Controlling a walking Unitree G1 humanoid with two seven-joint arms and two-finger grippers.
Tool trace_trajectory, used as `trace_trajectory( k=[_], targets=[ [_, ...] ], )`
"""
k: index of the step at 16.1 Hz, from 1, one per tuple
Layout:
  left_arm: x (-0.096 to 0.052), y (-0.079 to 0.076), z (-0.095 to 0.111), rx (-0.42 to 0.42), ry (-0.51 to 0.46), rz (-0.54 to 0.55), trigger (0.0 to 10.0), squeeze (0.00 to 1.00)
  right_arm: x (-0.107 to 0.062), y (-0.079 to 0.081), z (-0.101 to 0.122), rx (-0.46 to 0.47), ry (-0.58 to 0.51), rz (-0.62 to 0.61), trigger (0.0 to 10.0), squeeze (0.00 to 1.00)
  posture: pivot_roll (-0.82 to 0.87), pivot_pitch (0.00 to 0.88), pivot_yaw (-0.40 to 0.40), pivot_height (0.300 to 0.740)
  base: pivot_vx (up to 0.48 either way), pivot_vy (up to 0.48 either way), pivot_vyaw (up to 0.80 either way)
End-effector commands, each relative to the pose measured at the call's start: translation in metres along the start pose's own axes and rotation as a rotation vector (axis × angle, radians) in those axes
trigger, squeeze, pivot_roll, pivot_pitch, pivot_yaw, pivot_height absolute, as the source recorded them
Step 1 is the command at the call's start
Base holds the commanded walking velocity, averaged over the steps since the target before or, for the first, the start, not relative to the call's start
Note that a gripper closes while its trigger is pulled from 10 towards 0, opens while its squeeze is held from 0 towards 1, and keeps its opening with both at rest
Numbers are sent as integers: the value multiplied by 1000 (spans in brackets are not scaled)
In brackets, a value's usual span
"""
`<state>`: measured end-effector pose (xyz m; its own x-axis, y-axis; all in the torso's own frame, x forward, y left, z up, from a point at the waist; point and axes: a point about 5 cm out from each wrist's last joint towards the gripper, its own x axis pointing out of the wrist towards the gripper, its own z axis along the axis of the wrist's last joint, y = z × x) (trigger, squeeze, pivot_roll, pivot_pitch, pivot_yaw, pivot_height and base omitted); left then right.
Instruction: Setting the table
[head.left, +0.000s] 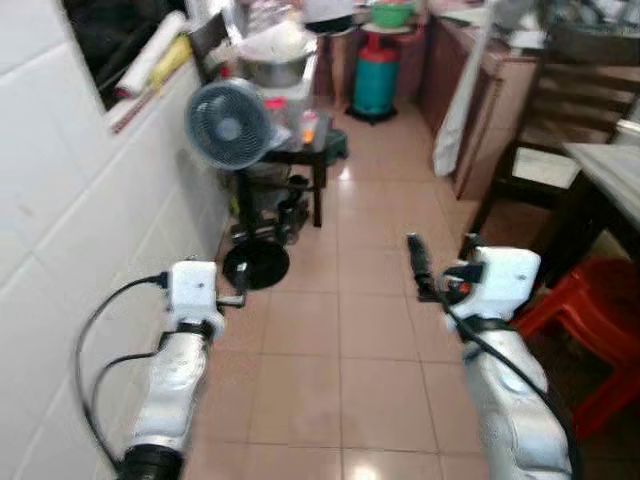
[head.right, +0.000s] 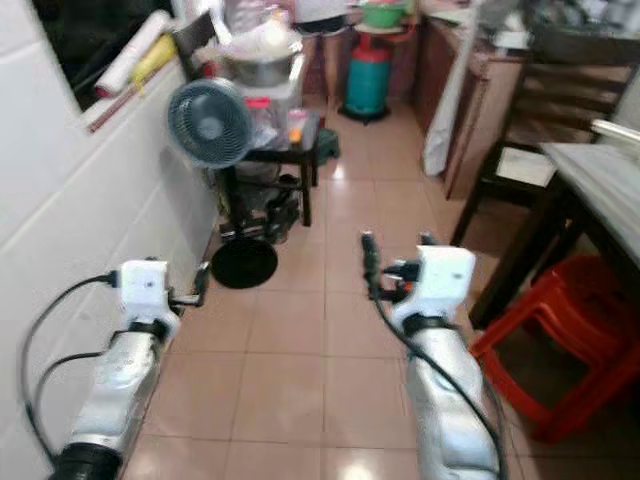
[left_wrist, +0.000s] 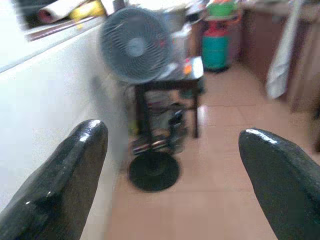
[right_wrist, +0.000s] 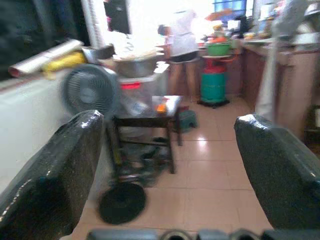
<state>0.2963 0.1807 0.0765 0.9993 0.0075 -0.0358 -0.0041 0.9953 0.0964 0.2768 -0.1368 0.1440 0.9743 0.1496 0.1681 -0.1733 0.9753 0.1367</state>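
Note:
Both silver arms are raised in front of me over a tiled floor. My left gripper (head.left: 238, 292) is near the white tiled wall; in the left wrist view its fingers (left_wrist: 75, 165) stand wide apart with nothing between them. My right gripper (head.left: 443, 255) is in the middle of the passage, open and empty too (right_wrist: 170, 122). A dining table (head.left: 610, 165) with a pale top and dark legs stands at the far right, beyond the right gripper. No tableware can be made out on it.
A grey fan (head.left: 230, 125) on a round black base and a small black side table (head.left: 300, 155) carrying a metal pot (head.left: 275, 65) stand ahead on the left. A red plastic stool (head.left: 590, 310) and dark chair (head.left: 560, 100) are by the table. A teal gas cylinder (head.left: 376, 75) and a person (right_wrist: 180, 35) are at the back.

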Motion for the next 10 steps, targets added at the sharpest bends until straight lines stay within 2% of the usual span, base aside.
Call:
trace_trajectory(
  k=[1, 6, 8, 10],
  targets=[
    [0, -1, -2, 0, 5, -9, 10000, 0, 1, -5, 1, -11, -2, -17, 10000, 0, 21, 0, 4, 740, 0, 480, 0],
    [-4, -1, -15, 15, 47, -18, 10000, 0, -1, -6, -13, 14, 57, -17, 10000, 0, 24, 0, 2, 740, 0, 480, 0],
    [-7, -2, -32, 29, 104, -35, 10000, 0, -8, -16, -37, 2, 148, -57, 10000, 0, 23, 0, -9, 740, 0, 480, 0],
    [-15, -5, -51, 23, 181, -68, 10000, 0, -16, -28, -60, -13, 233, -107, 10000, 0, 21, 0, -14, 740, 0, 0, 0]
  ],
)
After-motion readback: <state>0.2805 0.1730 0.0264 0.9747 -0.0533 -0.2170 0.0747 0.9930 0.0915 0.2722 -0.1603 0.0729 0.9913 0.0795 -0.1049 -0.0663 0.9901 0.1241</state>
